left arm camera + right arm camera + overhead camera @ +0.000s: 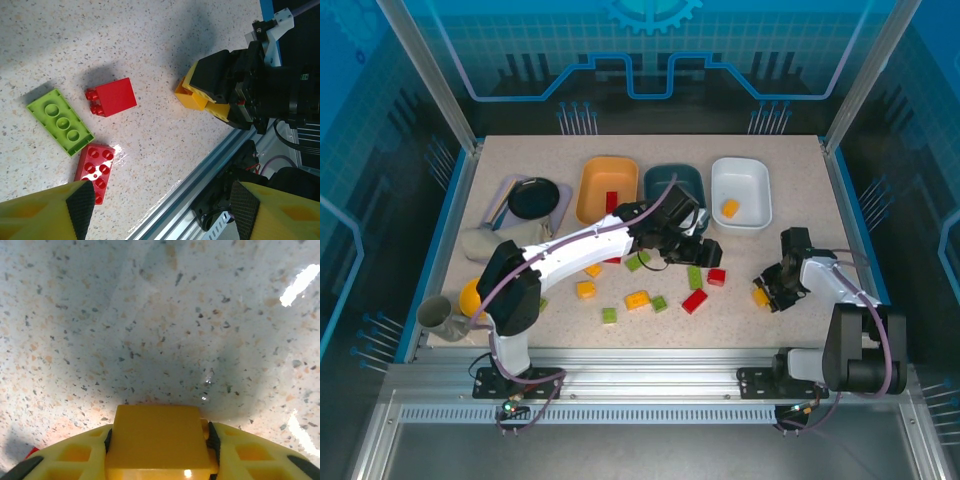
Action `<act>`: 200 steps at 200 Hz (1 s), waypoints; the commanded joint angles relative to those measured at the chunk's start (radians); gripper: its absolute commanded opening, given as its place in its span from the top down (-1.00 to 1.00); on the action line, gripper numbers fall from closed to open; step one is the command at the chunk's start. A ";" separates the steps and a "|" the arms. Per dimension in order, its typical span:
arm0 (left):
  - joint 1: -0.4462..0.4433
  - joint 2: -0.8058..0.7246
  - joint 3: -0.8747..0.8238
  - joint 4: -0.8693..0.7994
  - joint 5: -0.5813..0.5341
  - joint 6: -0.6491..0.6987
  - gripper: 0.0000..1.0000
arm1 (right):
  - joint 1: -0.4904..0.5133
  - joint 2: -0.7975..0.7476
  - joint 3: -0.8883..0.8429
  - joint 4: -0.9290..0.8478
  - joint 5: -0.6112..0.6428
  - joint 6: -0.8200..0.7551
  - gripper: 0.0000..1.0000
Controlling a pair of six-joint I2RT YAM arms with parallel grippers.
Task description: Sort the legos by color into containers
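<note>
Clamped between the fingers of your right hand (207, 95), a yellow brick (159, 440) fills the bottom centre of the right wrist frame, close over the speckled tabletop (160, 315); whether it touches cannot be told. Your left hand (162, 207) stands open, with nothing between its fingers. Left of centre in its frame lie a green oblong brick (60, 121), a red square brick (112, 96) and a red oblong brick (95, 167). From above, the orange tub (588, 195), teal tub (658, 178) and white tub (745, 178) line the upper centre. A red piece (611, 200) lies in the orange tub and a yellow piece (730, 208) in the white one.
</note>
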State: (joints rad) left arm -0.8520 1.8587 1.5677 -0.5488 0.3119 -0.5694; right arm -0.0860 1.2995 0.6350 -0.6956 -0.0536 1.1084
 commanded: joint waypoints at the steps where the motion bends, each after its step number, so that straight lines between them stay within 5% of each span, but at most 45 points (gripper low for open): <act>1: -0.007 -0.048 -0.014 0.006 -0.015 -0.001 -0.50 | 0.006 -0.014 0.036 -0.019 0.030 -0.051 0.32; 59: 0.071 -0.125 0.012 0.000 -0.113 -0.065 -0.50 | 0.199 -0.021 0.410 -0.090 0.251 -0.288 0.38; 123: 0.232 -0.137 0.039 0.072 -0.101 -0.225 -0.51 | 0.192 0.439 0.875 -0.191 0.313 -0.560 0.38; 200: 0.253 -0.098 0.061 0.064 -0.105 -0.230 -0.52 | 0.159 0.830 1.181 -0.331 0.291 -0.597 0.40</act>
State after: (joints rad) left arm -0.6048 1.7424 1.6039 -0.4873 0.2062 -0.7879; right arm 0.0822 2.0850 1.7592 -0.9440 0.2287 0.5289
